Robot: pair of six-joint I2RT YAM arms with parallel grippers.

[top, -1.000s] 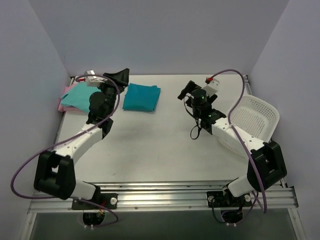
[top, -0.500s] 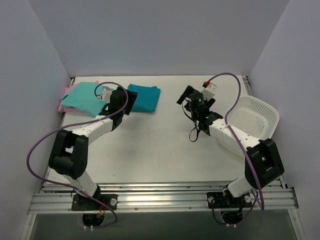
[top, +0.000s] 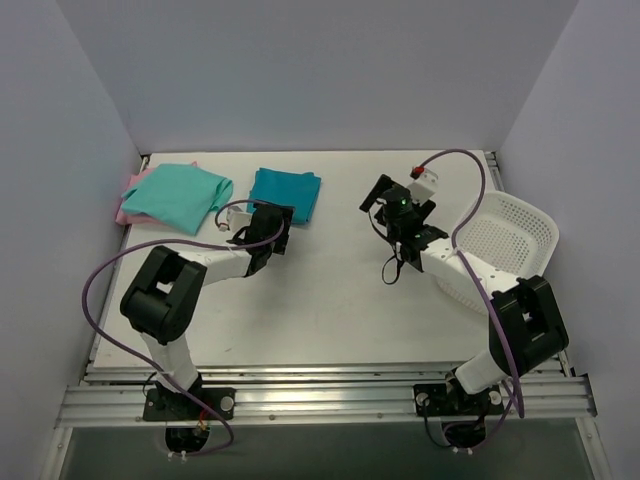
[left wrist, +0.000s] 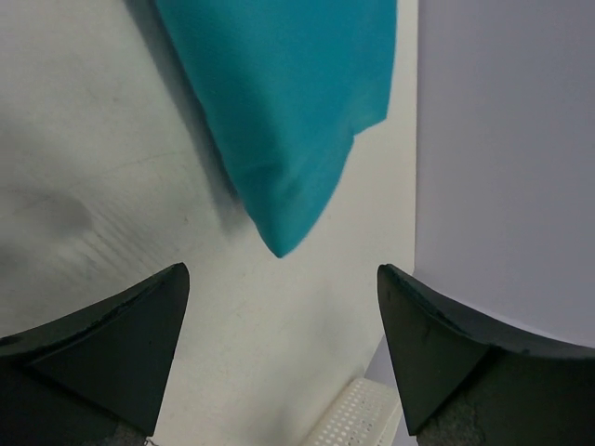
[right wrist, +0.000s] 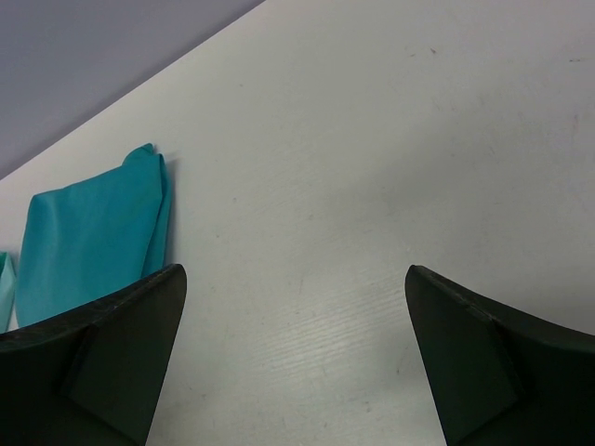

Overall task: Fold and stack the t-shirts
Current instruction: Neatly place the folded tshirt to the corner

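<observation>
I find the left fingers [left wrist: 102, 344] spread wide and empty, just short of a corner of the folded teal shirt [top: 285, 194] on the worktop [top: 320, 300]. The right fingers [right wrist: 93, 344] are likewise apart, holding nothing. The mint shirt [top: 180, 198] lies on the pink shirt [top: 126, 212] in the far-left corner.

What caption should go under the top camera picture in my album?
Left arm and right arm hover near a folded teal t-shirt; a mint t-shirt lies on a pink one.
</observation>
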